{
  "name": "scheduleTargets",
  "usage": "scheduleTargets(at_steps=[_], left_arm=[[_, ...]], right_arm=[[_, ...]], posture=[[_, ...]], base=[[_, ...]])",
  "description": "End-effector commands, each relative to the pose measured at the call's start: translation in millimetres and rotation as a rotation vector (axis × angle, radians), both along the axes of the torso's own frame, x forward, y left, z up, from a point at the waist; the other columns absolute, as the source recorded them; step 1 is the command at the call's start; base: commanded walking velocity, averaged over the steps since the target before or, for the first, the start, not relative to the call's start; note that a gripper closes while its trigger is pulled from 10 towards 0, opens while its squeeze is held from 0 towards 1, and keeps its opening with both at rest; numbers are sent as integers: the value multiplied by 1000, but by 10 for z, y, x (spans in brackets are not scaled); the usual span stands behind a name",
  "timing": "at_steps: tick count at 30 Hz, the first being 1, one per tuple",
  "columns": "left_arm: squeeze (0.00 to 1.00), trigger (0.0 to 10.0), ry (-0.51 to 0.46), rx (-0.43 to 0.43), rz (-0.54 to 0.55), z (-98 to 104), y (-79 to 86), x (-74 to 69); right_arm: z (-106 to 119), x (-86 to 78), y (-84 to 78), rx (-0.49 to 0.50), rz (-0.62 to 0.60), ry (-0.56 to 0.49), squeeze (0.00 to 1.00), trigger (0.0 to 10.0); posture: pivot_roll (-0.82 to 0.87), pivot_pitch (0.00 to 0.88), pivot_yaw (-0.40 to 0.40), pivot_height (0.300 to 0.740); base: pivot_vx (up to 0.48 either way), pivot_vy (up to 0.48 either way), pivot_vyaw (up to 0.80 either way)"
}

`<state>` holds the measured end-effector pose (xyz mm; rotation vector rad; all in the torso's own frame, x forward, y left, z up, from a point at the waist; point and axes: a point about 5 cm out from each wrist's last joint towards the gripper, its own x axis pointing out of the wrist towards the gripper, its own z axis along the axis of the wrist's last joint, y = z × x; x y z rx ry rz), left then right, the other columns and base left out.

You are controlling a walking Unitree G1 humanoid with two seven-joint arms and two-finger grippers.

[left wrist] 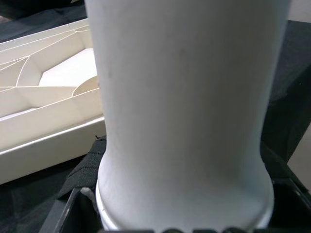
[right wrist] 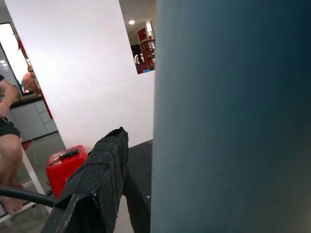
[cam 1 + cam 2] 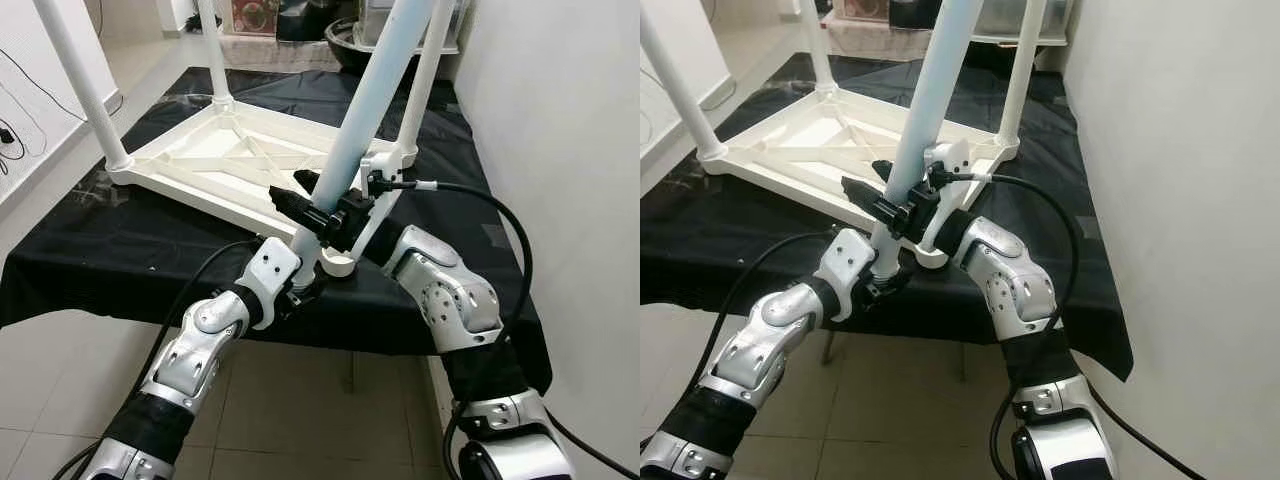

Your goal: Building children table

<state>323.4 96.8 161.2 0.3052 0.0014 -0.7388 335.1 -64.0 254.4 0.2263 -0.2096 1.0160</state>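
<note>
A white children's table [image 3: 200,160] lies upside down on a black cloth. Three white legs stand in its corners: the near left leg [image 3: 85,90], the far left leg [image 3: 215,50] and the far right leg [image 3: 425,80]. A fourth pale leg [image 3: 365,110] leans tilted over the near right corner socket [image 3: 340,265]. My left gripper [image 3: 305,280] is shut on the leg's bottom end, right at the socket; the leg [image 1: 184,111] sits between its fingers [image 1: 77,184]. My right gripper [image 3: 318,212] is open around the same leg a little higher, one black finger [image 2: 97,174] beside the leg [image 2: 233,116].
The black cloth [image 3: 100,250] ends at a front edge over the tiled floor [image 3: 300,400]. A white wall [image 3: 570,150] stands close on the right. Clutter [image 3: 300,20] sits behind the table. A person [image 2: 9,145] and a red box [image 2: 63,165] appear in the right wrist view.
</note>
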Motion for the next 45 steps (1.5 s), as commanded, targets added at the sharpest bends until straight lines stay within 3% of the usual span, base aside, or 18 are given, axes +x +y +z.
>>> scheduleTargets(at_steps=[1, 23, 24, 25, 26, 27, 28, 37, 45], left_arm=[[0, 10000, -9, 37, -24, -30, -28, -10], [0, 10000, -22, 56, -19, -84, -88, -16], [0, 10000, -22, 58, -20, -86, -88, -14], [0, 10000, -22, 58, -20, -86, -88, -14], [0, 10000, -23, 58, -20, -88, -87, -13], [0, 10000, -23, 58, -20, -88, -87, -13], [0, 10000, -23, 58, -20, -89, -85, -9], [0, 10000, -25, 53, -18, -81, -76, -1], [0, 10000, 30, 51, 3, -127, -58, 1]], right_arm=[[-49, -2, 41, -25, 1, 15, 0, 10000], [-30, 122, -4, -3, -119, 64, 0, 10000], [-25, 122, -1, 0, -119, 64, 0, 8980], [-25, 122, -1, 0, -119, 64, 0, 8980], [-21, 121, 2, 2, -118, 62, 0, 3647], [-21, 121, 2, 2, -118, 62, 0, 3647], [-16, 117, 7, 3, -114, 60, 0, 0], [-10, 81, 35, 16, -96, 61, 0, 0], [-9, 72, 36, 21, -94, 62, 0, 0]], posture=[[88, 117, 1, 740], [81, 114, 4, 740], [82, 111, 3, 740], [82, 111, 3, 740], [81, 111, 2, 740], [81, 111, 2, 740], [80, 110, 4, 740], [77, 103, 8, 740], [80, 105, 5, 740]], base=[[0, 0, 0], [0, 0, 0], [0, 0, 0], [0, 0, 0], [0, 0, 0], [0, 0, 0], [0, 0, 0], [0, 0, 0], [0, 0, 0]])
